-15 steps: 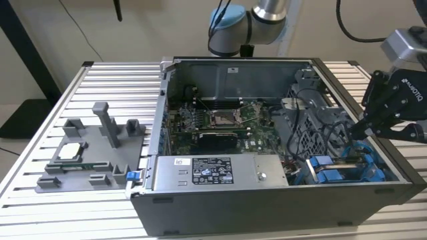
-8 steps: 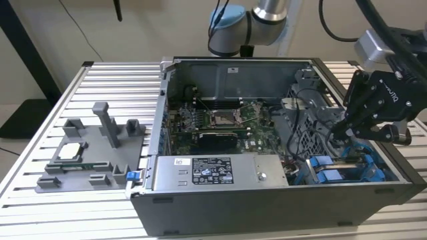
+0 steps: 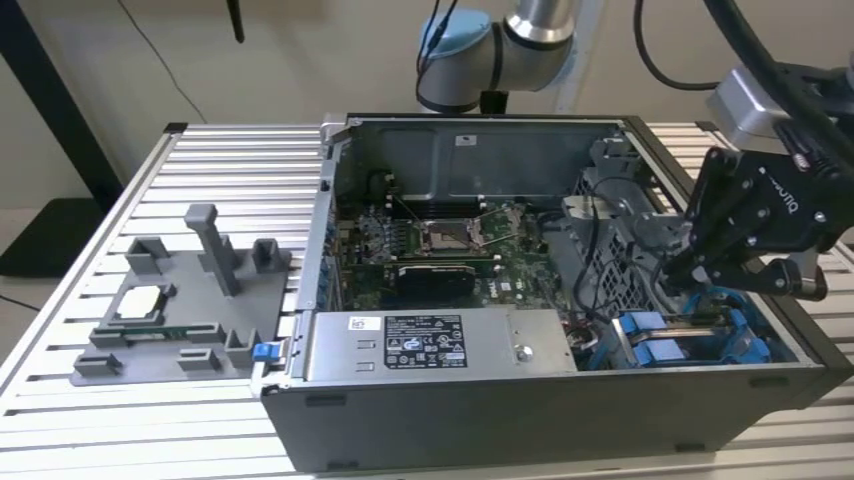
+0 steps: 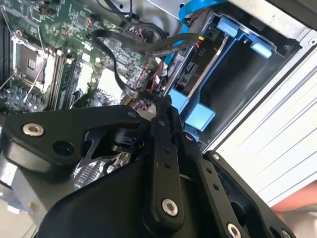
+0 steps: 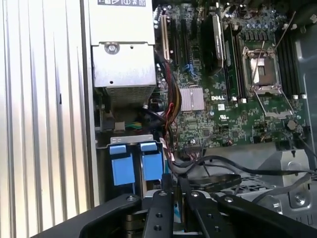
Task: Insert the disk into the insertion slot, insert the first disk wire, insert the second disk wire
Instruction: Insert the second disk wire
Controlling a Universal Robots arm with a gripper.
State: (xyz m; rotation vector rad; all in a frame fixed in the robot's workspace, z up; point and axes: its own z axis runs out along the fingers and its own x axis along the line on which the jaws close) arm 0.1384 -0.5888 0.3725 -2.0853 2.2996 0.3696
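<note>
1. Hovering at the computer case's [image 3: 534, 410] corner, the tool [image 5: 174, 182] has its fingers [image 5: 165, 198] drawn narrow, almost together.
2. The disk [image 4: 195, 64] lies in the insertion slot [image 4: 242, 84] close by.
3. A black-and-white sticker [image 3: 423, 342] marks the power supply [image 3: 527, 350].

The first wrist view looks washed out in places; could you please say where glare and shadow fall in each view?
In the first wrist view, glare bleaches the slatted table and the power-supply box; in the second wrist view, the table is bright too while the insertion slot lies in deep shadow; in the exterior view, light is soft and even.
</note>
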